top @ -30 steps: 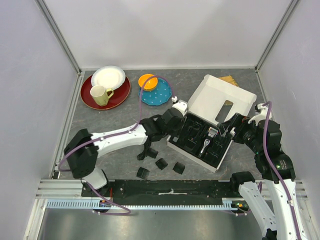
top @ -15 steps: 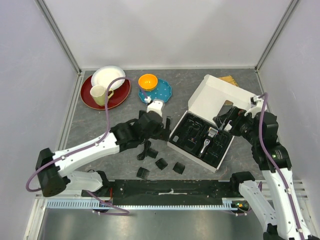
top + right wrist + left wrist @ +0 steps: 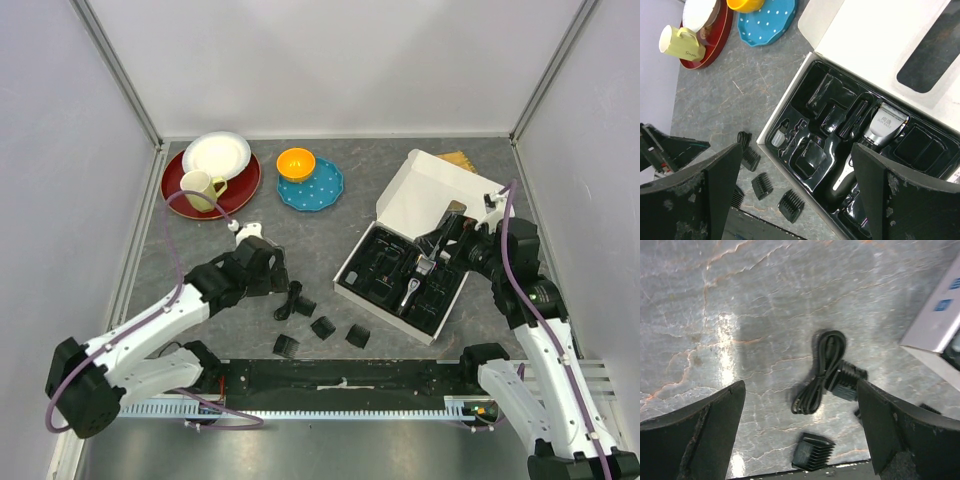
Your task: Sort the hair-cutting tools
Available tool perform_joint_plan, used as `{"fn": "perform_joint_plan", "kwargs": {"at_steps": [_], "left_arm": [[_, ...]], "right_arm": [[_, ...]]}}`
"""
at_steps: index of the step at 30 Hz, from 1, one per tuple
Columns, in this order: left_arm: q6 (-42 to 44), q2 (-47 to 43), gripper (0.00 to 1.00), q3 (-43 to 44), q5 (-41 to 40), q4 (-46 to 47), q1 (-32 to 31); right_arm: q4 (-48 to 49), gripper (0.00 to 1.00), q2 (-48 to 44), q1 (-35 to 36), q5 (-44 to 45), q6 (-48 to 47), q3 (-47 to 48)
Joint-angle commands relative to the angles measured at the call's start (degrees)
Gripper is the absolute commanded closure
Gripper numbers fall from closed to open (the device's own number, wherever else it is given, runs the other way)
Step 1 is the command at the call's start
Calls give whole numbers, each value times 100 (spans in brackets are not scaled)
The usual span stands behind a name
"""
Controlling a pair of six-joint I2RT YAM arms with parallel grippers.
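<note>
While the left end effector (image 3: pixel 800 385) and the right end effector (image 3: pixel 795 150) both gape wide and hold nothing, the cord (image 3: pixel 822 365) and comb pieces (image 3: pixel 322 327) lie loose on the counter (image 3: pixel 330 220), lower middle of the top view. The clipper (image 3: pixel 882 127) sits in the box (image 3: pixel 430 195). Next, I think, the left one must drop and pinch the cord.

This is a robot test cell in a lab, not a home. Plain white panels (image 3: pixel 330 60) wall in the grey stone-patterned desk (image 3: pixel 300 225) on three sides of the jaws, held by bare aluminium posts (image 3: pixel 120 75). Behind the jaws, two white arms (image 3: pixel 150 325) are bolted to a metal rail (image 3: pixel 130 378) beside a slotted cable duct (image 3: pixel 300 408).
</note>
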Motion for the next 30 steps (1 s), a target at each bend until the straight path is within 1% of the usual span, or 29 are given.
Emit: {"fn": "perform_joint_plan", "kwargs": {"at_steps": [1, 5, 8, 10, 14, 17, 18, 19, 20, 22, 23, 25, 26, 29, 30], "left_arm": [[78, 584, 2, -214, 474, 346, 249], [570, 1243, 5, -241, 1124, 1056, 302], [720, 1727, 6, -162, 1423, 1330, 302], [756, 1930, 9, -31, 1477, 1480, 302], [686, 2449, 15, 189, 1319, 1384, 302], [580, 2836, 23, 330, 1108, 1208, 302], [563, 3011, 28, 348, 1038, 1156, 302], [554, 3073, 31, 383, 1029, 1147, 293], [545, 3126, 38, 392, 1020, 1147, 293], [545, 3232, 44, 409, 1020, 1147, 293], [562, 3241, 50, 418, 985, 1147, 293], [571, 3224, 55, 427, 950, 1164, 302], [571, 3206, 60, 444, 932, 1164, 302], [606, 3092, 66, 497, 801, 1129, 293], [624, 3048, 67, 593, 756, 1103, 302]], "right_arm": [[260, 2, 26, 1, -107, -57, -110], [287, 2, 132, 9, -142, -58, -145], [287, 2, 132, 9, -116, -84, -172], [278, 2, 79, 1, -133, -66, -189], [252, 2, 79, 9, -133, -110, -190], [225, 2, 149, 9, -142, -145, -163], [217, 2, 149, 9, -142, -154, -163], [217, 2, 149, 9, -133, -163, -154], [199, 2, 141, 9, -133, -172, -146], [138, 2, 141, 18, -107, -216, -128], [120, 2, 123, 9, -98, -207, -137], [76, 2, 114, 9, -107, -216, -128], [67, 2, 88, 18, -107, -216, -137], [41, 2, 79, 9, -150, -207, -102], [50, 2, 70, 9, -212, -233, -93]]}}
